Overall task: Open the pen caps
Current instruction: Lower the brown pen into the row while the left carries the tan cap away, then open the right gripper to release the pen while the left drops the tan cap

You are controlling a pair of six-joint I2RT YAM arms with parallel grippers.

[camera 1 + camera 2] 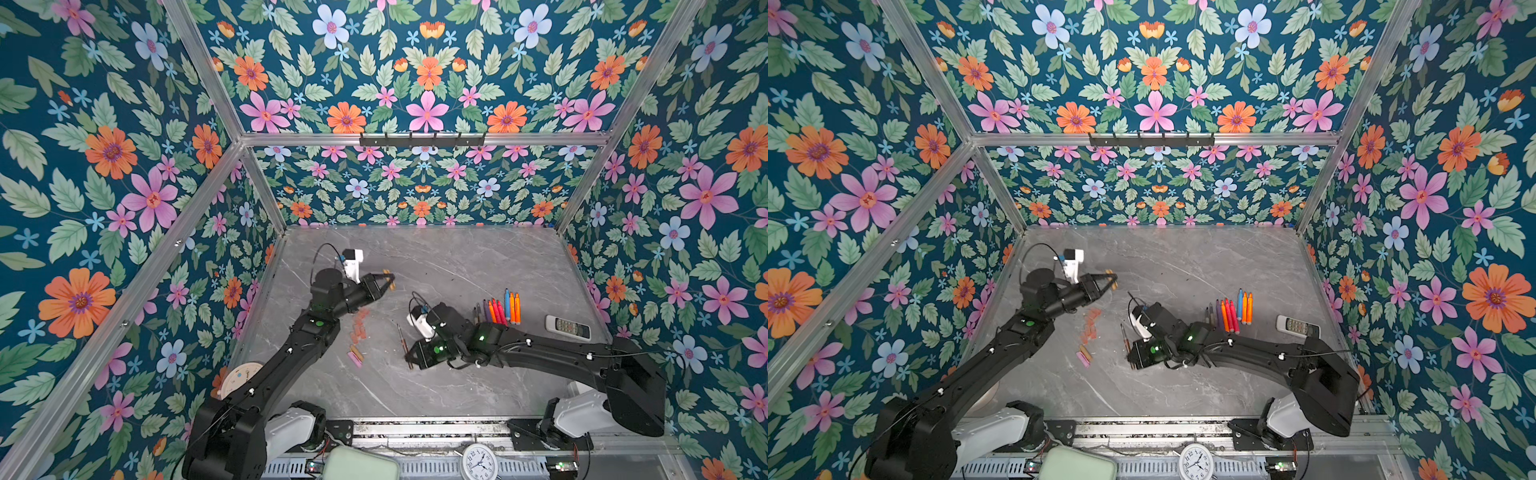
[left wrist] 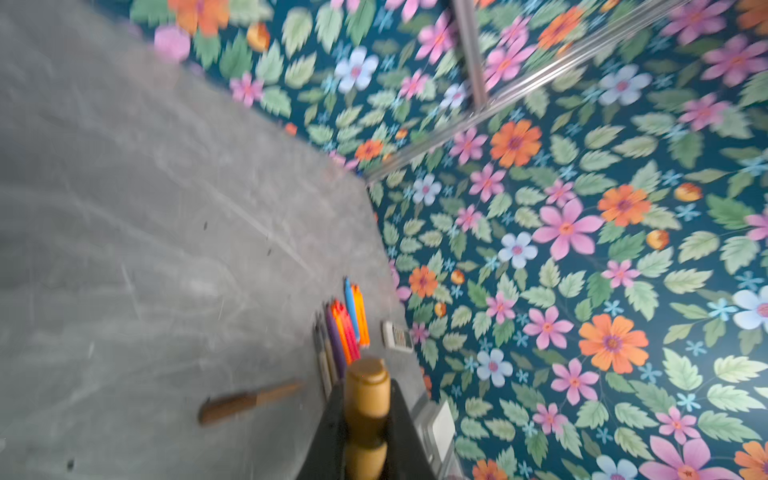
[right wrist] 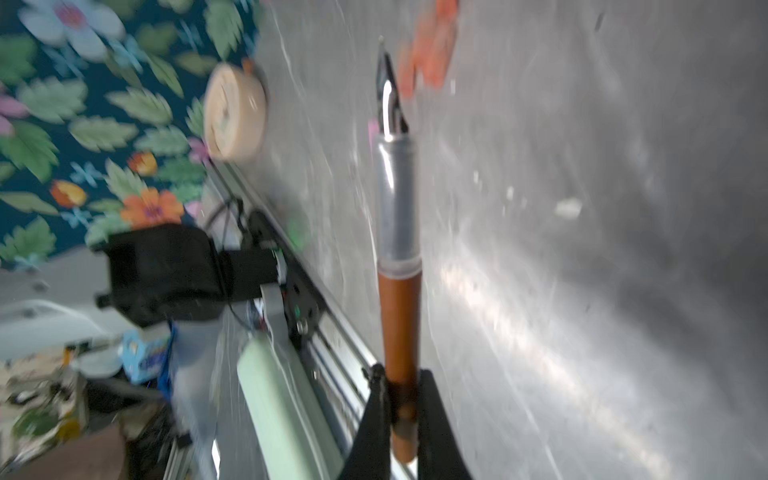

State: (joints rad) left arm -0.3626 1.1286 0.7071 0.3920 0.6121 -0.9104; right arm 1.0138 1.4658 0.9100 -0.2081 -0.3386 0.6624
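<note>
Top views: the left gripper (image 1: 387, 282) is clamping a gold cap (image 1: 390, 275) left of the table's (image 1: 457, 374) middle, and the right gripper (image 1: 409, 357) is pinching a brown pen (image 1: 402, 336) nearby.
Left wrist: the jaws are squeezing the gold cap (image 2: 366, 395).
Right wrist: the jaws are gripping the brown pen (image 3: 399, 299), its nib bare.

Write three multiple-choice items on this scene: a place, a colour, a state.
1. Where is the remote? A) right of the pen row B) in the left gripper C) on the back rail
2. What colour is the cap in the left gripper? A) blue B) golden brown C) white
3. The pen in the right gripper is: A) capped B) lying loose on the table C) uncapped
Answers: 1 A, both top views show it just right of the row. 2 B, the left wrist view shows it. 3 C, its nib is bare.
</note>
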